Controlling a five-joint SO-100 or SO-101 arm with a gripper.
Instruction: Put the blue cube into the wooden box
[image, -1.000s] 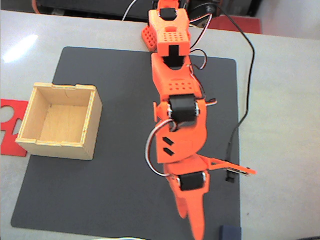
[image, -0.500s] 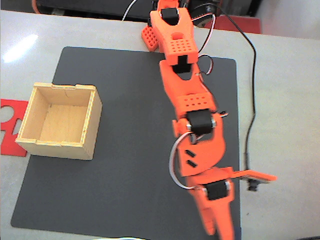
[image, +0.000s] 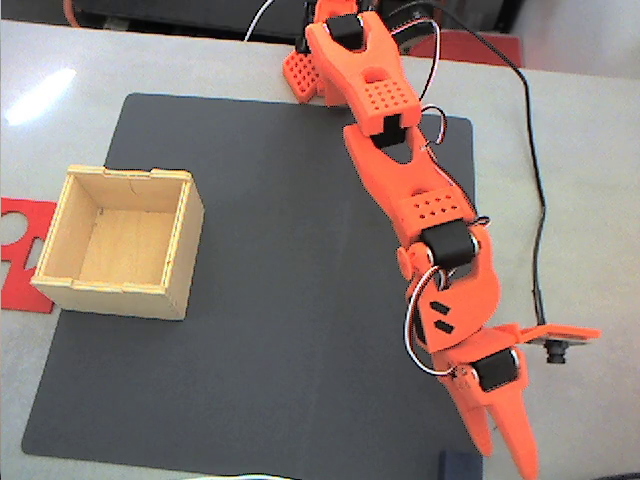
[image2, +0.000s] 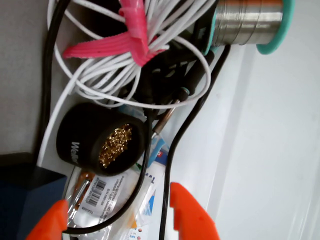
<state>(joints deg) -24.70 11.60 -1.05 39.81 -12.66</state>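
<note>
The blue cube (image: 459, 466) lies at the bottom edge of the fixed view, on the near right corner of the dark mat. My orange gripper (image: 505, 458) hangs just to its right, fingers pointing toward the bottom edge. In the wrist view the two orange fingertips (image2: 192, 215) stand apart with nothing between them, so my gripper (image2: 117, 225) is open. There the blue cube (image2: 22, 200) sits at the lower left, outside the left fingertip. The wooden box (image: 100, 290), open-topped, stands at the mat's left side, far from the gripper.
A flat red cut-out sheet (image: 15, 250) lies left of the box. A black cable (image: 535, 200) runs along the mat's right side. Ahead in the wrist view lie a white wire bundle (image2: 100, 75), a black tin of brass wool (image2: 100, 142) and a solder spool (image2: 250, 22).
The arm has swung to the right in the fixed view. The gripper went from left of the blue cube, across it, to its right side; the cube shows again.
</note>
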